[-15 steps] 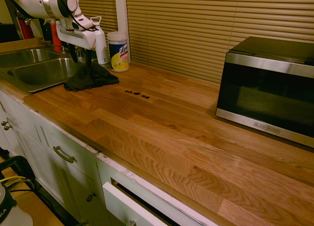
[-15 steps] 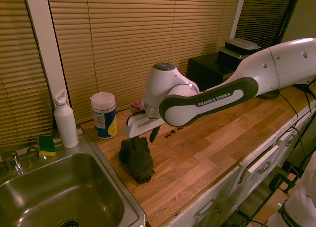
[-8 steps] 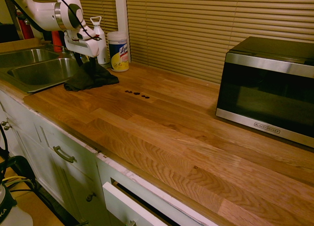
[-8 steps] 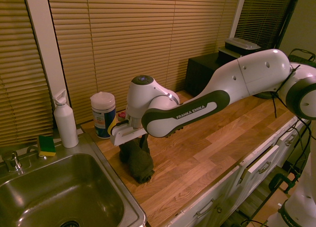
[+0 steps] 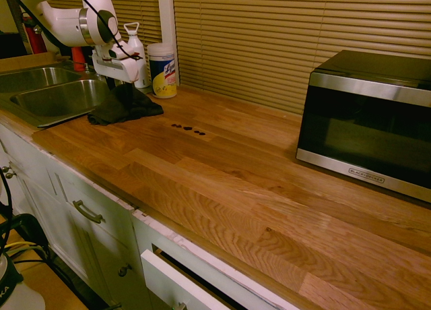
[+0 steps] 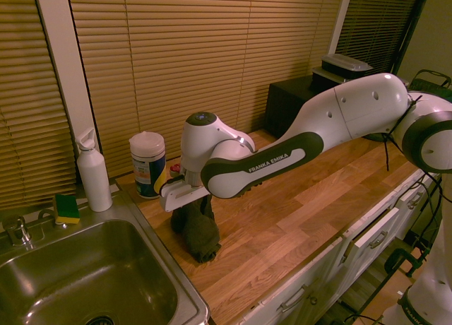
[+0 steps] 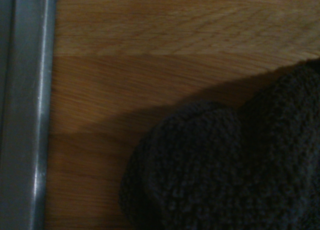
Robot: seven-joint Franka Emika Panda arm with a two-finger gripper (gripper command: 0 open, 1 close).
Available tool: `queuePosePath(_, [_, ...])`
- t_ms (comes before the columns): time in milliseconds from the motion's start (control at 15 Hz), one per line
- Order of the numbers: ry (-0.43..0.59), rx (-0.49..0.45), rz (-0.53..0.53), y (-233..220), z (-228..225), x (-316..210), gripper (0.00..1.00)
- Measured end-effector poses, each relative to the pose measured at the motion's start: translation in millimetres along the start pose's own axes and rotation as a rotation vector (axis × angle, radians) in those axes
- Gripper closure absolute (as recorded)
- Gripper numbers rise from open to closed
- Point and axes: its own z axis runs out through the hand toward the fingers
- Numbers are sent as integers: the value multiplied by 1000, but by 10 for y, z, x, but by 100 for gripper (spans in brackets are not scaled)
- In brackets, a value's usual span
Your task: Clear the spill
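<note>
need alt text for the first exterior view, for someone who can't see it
A white robot arm's end effector reaches down onto a dark cloth beside a steel sink on a wooden counter. A short row of dark spots lies just past the cloth, with a wipes canister behind and a microwave further along.

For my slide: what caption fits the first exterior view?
White robot arm's gripper lowered onto dark crumpled cloth beside steel sink; small dark spill awaits.
</note>
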Motion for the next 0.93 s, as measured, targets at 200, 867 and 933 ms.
queuePosePath(200, [0,-4,3,6,28,18,100])
queuePosePath(867, [25,-25,19,426,65,680,100])
queuePosePath(933, [28,-30,22,512,60,779,100])
